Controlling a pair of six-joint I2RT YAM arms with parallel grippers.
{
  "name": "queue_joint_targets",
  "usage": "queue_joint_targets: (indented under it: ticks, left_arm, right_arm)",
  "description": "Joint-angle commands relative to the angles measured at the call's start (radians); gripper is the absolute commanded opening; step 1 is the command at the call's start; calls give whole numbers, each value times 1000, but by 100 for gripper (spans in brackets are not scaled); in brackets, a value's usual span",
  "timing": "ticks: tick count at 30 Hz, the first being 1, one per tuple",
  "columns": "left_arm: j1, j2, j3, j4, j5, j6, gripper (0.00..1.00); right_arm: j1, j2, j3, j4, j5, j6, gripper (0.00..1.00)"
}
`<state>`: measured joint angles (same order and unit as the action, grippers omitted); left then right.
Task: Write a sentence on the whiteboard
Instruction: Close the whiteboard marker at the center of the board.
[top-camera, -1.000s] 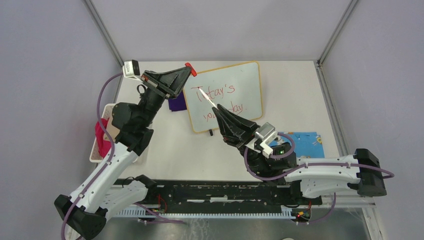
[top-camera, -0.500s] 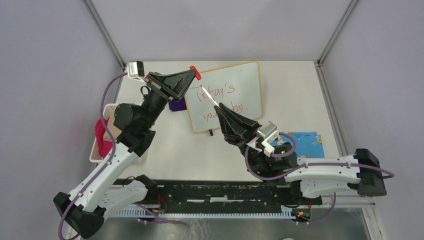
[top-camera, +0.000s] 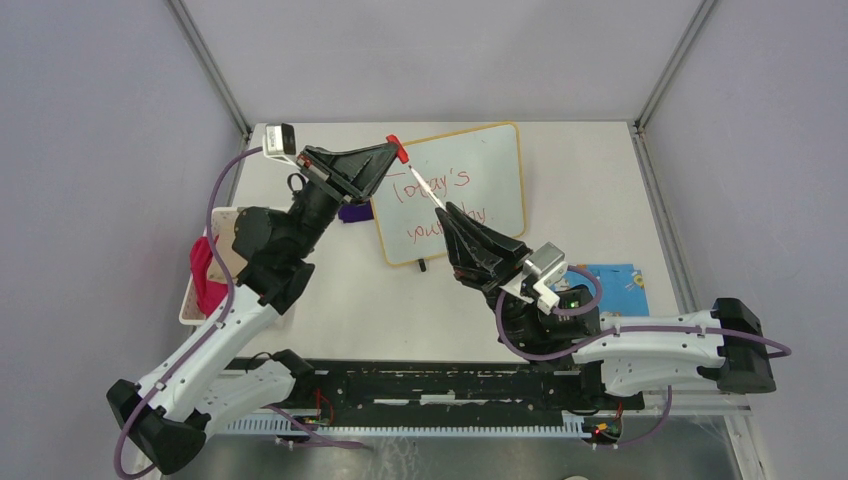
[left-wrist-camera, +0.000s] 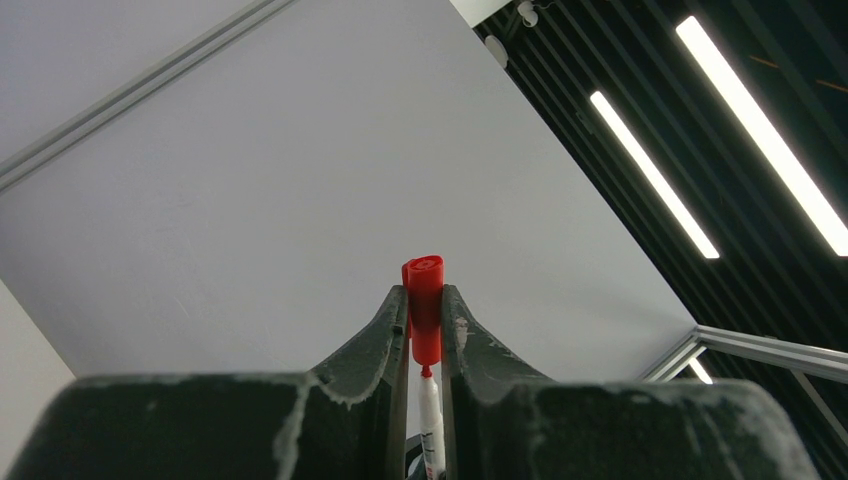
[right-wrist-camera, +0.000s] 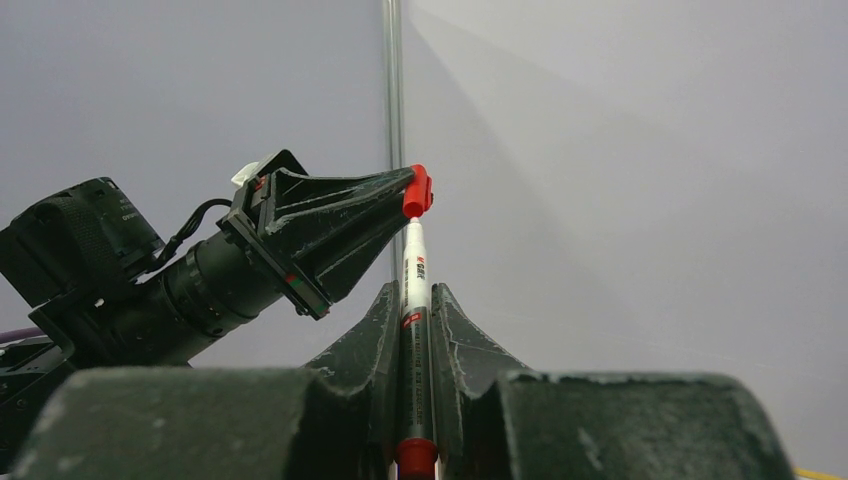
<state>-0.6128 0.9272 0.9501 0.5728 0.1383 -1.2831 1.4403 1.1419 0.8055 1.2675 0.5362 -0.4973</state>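
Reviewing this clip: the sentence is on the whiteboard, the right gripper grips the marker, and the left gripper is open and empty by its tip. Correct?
Not quite: the left gripper is shut on a red cap at the tip of the marker, as the left wrist view shows. The rest holds.

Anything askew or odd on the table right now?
Only the whiteboard: it lies rotated, not square to the table edges, so the sentence runs slanted. Nothing spilled or visibly damaged. The left gripper holds the red cap at the tip of the marker in the right gripper.
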Motion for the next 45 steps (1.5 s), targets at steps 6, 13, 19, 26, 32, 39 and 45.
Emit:
queue_joint_targets:
  ticks: [6, 13, 19, 26, 32, 39, 45]
  left_arm:
    - [-21, 2, 8, 11, -14, 11, 2]
    - [-31, 0, 9, 11, -13, 25, 2]
    - [-35, -8, 5, 4, -19, 33, 2]
    - [-38, -12, 1, -1, -21, 37, 2]
    - [-44, -17, -4, -1, -21, 37, 2]
    - [-53, -16, -6, -1, -10, 38, 2]
    - [-63, -15, -8, -1, -8, 40, 2]
  right_arm:
    - [6, -20, 12, 35, 9, -6, 0]
    - [6, -18, 14, 35, 14, -9, 0]
    - [6, -19, 9, 38, 21, -12, 0]
    - [6, -18, 9, 43, 26, -17, 0]
    - [7, -13, 11, 44, 30, -21, 0]
    - [6, -7, 15, 49, 33, -25, 0]
    - [6, -2, 20, 58, 36, -29, 0]
